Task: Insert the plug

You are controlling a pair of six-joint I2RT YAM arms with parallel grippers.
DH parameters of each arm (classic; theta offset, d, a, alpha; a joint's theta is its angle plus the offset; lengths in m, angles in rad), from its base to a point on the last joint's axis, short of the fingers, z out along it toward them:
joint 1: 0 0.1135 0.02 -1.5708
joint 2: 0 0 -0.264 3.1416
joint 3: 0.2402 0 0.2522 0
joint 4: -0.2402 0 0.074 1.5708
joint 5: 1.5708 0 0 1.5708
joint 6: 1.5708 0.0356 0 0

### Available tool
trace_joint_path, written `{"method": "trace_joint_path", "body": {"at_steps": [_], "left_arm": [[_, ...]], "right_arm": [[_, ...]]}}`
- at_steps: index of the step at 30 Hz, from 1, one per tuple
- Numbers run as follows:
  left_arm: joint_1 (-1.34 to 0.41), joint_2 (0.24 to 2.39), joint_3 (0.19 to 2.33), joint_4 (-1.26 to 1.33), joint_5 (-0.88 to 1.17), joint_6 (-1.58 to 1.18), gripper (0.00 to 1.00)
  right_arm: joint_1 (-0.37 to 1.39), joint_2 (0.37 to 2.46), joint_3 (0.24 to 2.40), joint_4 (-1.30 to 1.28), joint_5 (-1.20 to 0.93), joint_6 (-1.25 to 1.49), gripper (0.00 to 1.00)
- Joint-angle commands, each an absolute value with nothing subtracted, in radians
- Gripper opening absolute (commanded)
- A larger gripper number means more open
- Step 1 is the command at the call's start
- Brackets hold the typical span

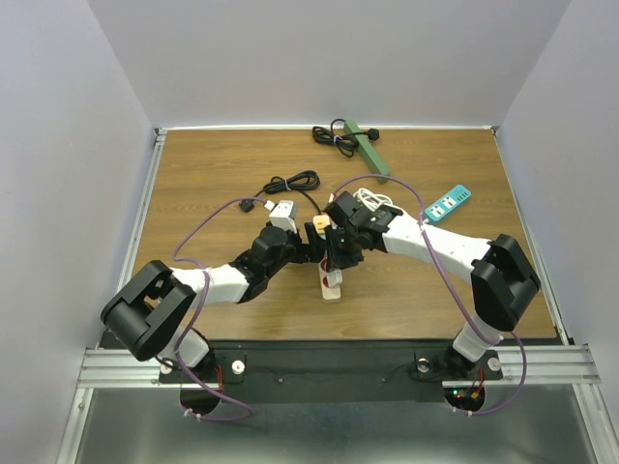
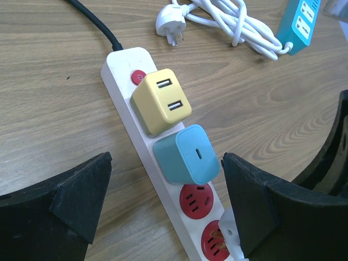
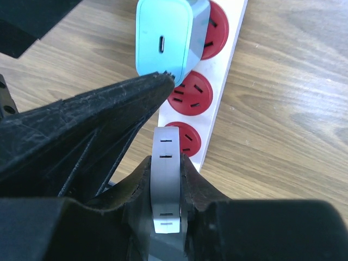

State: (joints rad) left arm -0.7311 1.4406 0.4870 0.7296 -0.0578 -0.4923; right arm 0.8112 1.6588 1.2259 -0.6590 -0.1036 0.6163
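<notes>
A white power strip (image 2: 120,62) with red sockets lies on the wooden table; it also shows in the top view (image 1: 332,285) and the right wrist view (image 3: 225,81). A yellow USB charger (image 2: 160,100) and a blue charger (image 2: 187,155) are plugged into it. My left gripper (image 2: 166,204) is open, its fingers (image 2: 70,201) on either side of the strip just past the blue charger. My right gripper (image 3: 166,185) is shut on a white plug (image 3: 167,163), held over the red end socket (image 3: 189,138). The plug's corner shows in the left wrist view (image 2: 231,234). Its prongs are hidden.
A teal power strip (image 1: 447,204) and a coiled white cable (image 1: 372,200) lie at the back right. A green strip (image 1: 368,150) with a black cable lies at the far edge. Another black cable (image 1: 290,184) lies left of centre.
</notes>
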Motion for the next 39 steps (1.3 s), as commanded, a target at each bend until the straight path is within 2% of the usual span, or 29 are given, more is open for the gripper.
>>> {"method": "trace_joint_path", "body": {"at_steps": [1, 21, 39], "left_arm": [[-0.723, 1.437, 0.520, 0.781, -0.046, -0.495, 0.94], [-0.707, 1.419, 0.500, 0.778, -0.037, -0.508, 0.94], [-0.606, 1.229, 0.449, 0.661, -0.072, -0.531, 0.94]], "right_arm": [[0.831, 1.663, 1.262, -0.675, -0.094, 0.607, 0.00], [0.859, 1.703, 1.276, -0.695, -0.009, 0.618, 0.01], [0.933, 1.795, 1.376, -0.836, 0.182, 0.644, 0.00]]}}
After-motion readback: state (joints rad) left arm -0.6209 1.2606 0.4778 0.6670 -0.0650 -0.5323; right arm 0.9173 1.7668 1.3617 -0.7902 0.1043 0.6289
